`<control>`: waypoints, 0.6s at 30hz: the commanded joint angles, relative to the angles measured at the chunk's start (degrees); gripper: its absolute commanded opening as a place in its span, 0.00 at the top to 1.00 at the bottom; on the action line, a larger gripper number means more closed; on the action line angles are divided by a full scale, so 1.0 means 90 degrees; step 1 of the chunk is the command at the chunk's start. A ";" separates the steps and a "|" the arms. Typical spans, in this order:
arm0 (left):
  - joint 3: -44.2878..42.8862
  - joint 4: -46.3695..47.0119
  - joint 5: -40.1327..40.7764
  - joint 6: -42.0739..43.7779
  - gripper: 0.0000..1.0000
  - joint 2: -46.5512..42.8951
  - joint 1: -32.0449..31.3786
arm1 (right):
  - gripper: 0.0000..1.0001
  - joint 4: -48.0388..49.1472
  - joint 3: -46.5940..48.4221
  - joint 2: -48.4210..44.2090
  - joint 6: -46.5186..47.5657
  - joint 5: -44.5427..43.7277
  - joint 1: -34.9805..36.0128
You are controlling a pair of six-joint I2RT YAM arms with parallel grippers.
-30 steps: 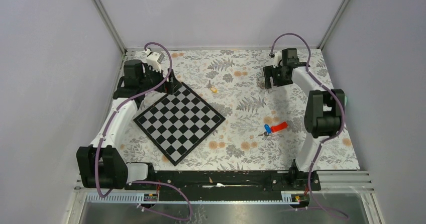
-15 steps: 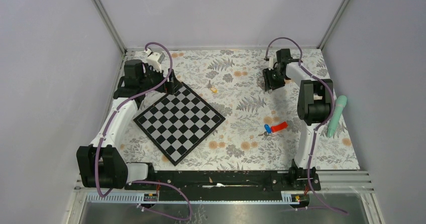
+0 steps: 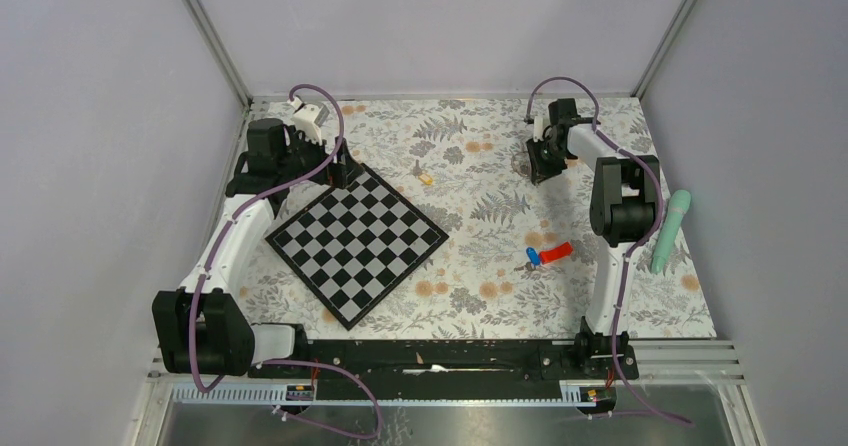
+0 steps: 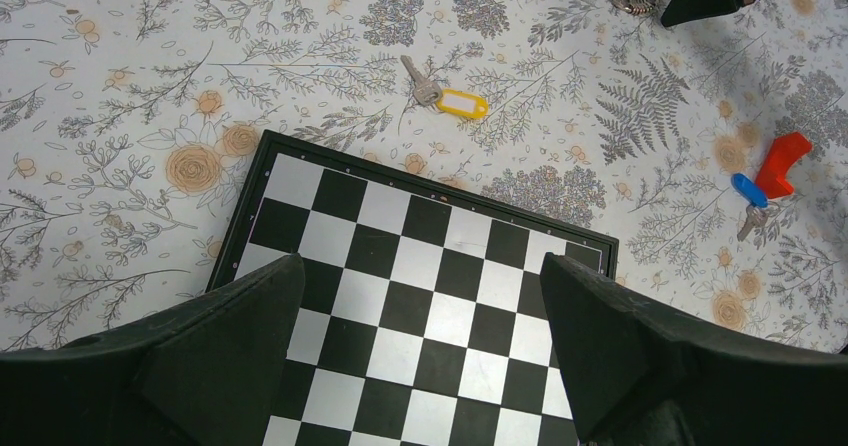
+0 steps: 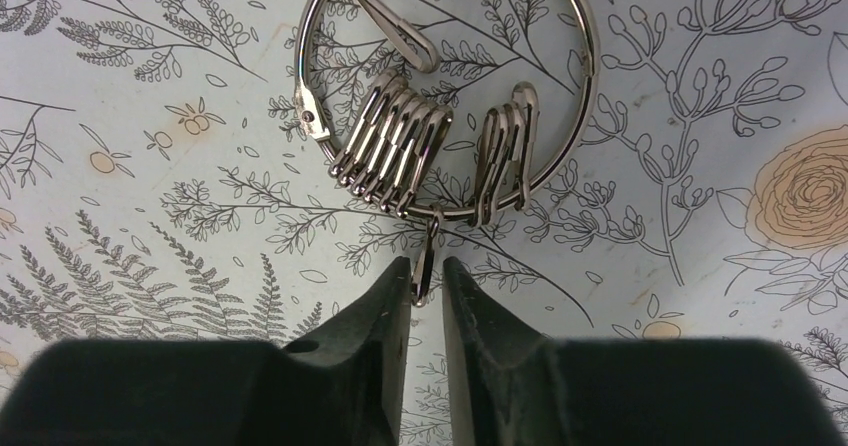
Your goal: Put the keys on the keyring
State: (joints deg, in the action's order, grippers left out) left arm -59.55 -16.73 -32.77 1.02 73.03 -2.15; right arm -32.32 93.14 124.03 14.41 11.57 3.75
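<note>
Red block (image 3: 557,253) sits beside the blue-capped key (image 3: 533,257), chessboard (image 3: 356,238) well apart.

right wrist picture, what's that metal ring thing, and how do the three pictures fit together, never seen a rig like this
Two robot arms stand at a table, each ending in a two-finger gripper. The top view looks down on everything; each wrist view looks along one arm's own fingers. In the right wrist view the right gripper is nearly closed around a small loop on the keyring; whether it grips, I cannot tell. The left gripper hovers open and empty above a chessboard. Also on the table: a yellow-tagged key, and a blue-capped key beside a red piece.
</note>
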 commanded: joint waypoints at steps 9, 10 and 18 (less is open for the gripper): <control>-0.0153 0.0308 -0.0250 0.0035 0.01 -0.0127 -0.0040 | 1.00 -0.0304 0.0149 -0.0505 0.0508 0.0136 0.0003; -0.0132 0.0398 -0.0268 -0.0016 0.01 -0.0127 -0.0078 | 1.00 -0.0313 0.0104 -0.0681 0.0597 0.0286 0.0003; -0.0652 0.0256 -0.0975 0.1555 0.19 0.0258 -0.1169 | 1.00 -0.1646 -0.0071 -0.2214 0.1576 0.2874 0.0027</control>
State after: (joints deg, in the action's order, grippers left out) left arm -60.36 -16.45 -35.18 6.20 73.60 -8.03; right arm -38.94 92.03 113.45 23.05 21.58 3.75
